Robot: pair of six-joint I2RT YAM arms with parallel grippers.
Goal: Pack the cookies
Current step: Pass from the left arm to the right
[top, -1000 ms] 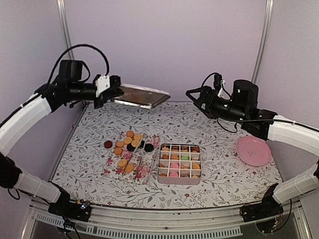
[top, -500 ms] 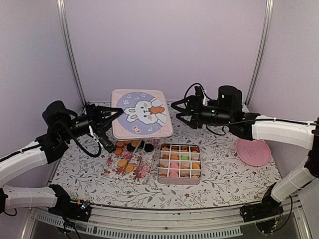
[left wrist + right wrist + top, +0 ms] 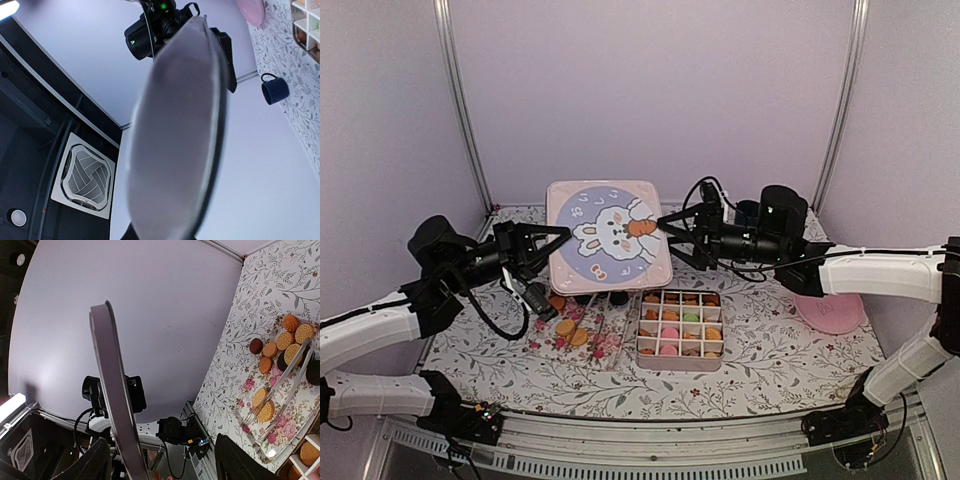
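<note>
Low in the frame's centre, cookies (image 3: 670, 333) fill a divided tin (image 3: 680, 363), with more on the floral tray (image 3: 607, 346) to its left. Above them a bunny-printed lid (image 3: 605, 235) stands tilted, the left gripper (image 3: 552, 243) clenched on its left edge and the right gripper (image 3: 672, 235) spread astride its right edge.

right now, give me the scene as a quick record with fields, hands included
left hand: shut on the left edge of the bunny lid, held tilted above the table
right hand: open, fingers either side of the lid's right edge
box: uncovered, compartments hold cookies
loose cookies: on the floral tray, left of the box
pink plate: on the table at the right
</note>
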